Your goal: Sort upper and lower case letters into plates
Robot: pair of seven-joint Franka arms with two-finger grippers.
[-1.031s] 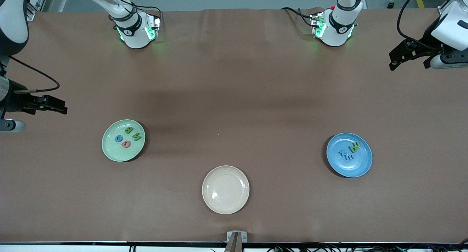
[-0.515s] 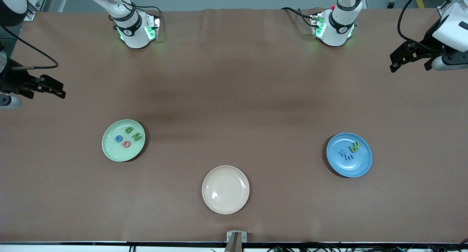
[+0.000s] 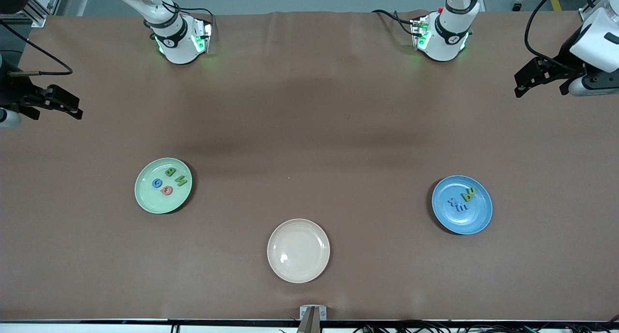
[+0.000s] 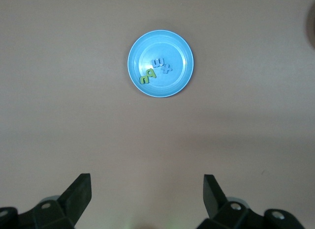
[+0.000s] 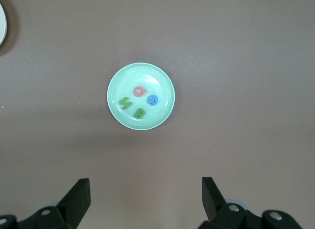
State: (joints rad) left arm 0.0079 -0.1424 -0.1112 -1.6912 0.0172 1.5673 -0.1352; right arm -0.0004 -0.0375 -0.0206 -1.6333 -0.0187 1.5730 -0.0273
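1. Front view: the bench (image 3: pixel 309 106) is covered with a brown cloth, and three plates are seen on it.
2. The pale green plate (image 3: pixel 145 197) is placed toward the right arm's end of the bench. Four letters are lying in it: a green B (image 3: pixel 169 171), a green N (image 3: pixel 181 180), a blue letter (image 3: pixel 157 182) and a red letter (image 3: pixel 167 191).
3. The blue plate (image 3: pixel 476 217) is placed toward the left arm's end of the bench. Two green letters (image 3: pixel 468 195) and two blue letters (image 3: pixel 458 205) are lying close together in it.
4. The beige plate (image 3: pixel 298 250) is placed between the two others, nearer to the front edge of the bench. No letter is seen in it.
5. The right gripper (image 3: pixel 72 108) is held in the air over the right arm's end edge of the bench. Its fingers (image 5: pixel 78 197) are spread wide and nothing is held between them.
6. The left gripper (image 3: pixel 524 81) is held in the air over the left arm's end of the bench. Its fingers (image 4: pixel 81 192) are also spread wide, and nothing is gripped.
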